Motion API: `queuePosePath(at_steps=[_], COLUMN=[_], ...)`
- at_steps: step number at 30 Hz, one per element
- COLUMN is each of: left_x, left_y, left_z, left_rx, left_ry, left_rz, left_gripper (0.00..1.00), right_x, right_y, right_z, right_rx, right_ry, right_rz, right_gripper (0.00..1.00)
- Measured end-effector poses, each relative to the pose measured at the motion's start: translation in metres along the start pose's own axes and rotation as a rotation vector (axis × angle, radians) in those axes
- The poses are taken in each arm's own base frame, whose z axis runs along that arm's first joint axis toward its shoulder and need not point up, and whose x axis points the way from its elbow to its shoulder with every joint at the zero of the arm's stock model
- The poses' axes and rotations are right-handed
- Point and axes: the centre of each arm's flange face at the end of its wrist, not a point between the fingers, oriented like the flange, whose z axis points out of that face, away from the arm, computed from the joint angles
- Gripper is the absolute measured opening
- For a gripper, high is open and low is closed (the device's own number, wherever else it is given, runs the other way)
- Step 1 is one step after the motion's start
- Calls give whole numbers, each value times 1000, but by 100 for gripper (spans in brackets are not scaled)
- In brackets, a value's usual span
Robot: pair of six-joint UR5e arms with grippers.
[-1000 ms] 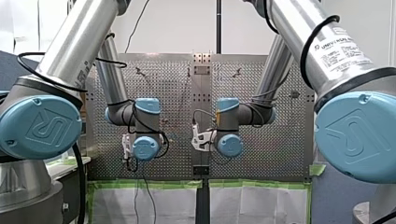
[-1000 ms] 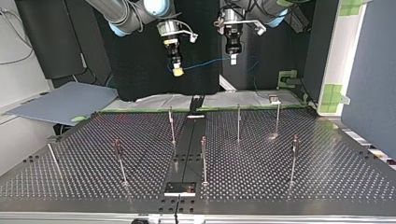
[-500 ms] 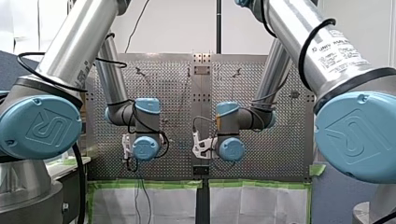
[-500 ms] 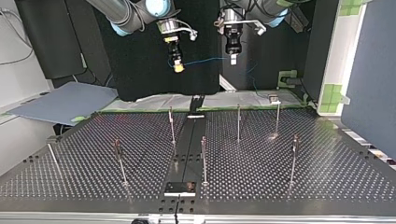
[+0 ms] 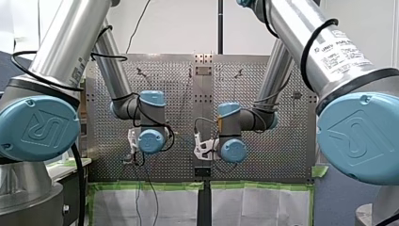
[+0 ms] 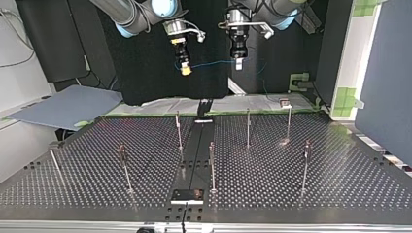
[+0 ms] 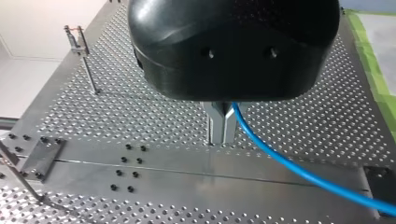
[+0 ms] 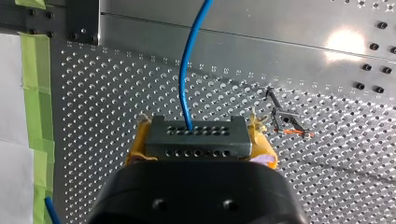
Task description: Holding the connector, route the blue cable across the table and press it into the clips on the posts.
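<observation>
High above the table's far edge in the top view, the blue cable runs between my two grippers. My right gripper, with yellow pads, is shut on the dark connector block. The blue cable leaves the block ahead of the gripper. My left gripper is black, and its metal fingers are shut on the blue cable, which trails away to one side. Several thin posts with clips stand on the perforated table, among them one post and another post. Both grippers are well above them.
A dark centre strip with a small plate divides the table. A clip post stands beyond my left gripper; another clip post lies beside my right. Green tape and white sheets line the table's edge by the arms.
My left arm's wrist has risen and shifted toward the front view's middle, carrying the cable. My right arm shifted slightly early on and has held still since.
</observation>
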Motion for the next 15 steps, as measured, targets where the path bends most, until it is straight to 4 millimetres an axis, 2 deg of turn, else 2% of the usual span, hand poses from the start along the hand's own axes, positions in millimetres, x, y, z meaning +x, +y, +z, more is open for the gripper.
queuePosePath(at_steps=[5, 15], left_x=[-9, -10], left_y=[-1, -1], left_z=[0, 0], left_rx=[1, 1], left_ry=[-6, -6], left_rz=[-5, -5], left_gripper=[0, 0], right_x=[0, 0], right_y=[0, 0], right_z=[0, 0], right_rx=[0, 0], right_ry=[0, 0], right_rz=[0, 0], right_gripper=[0, 0])
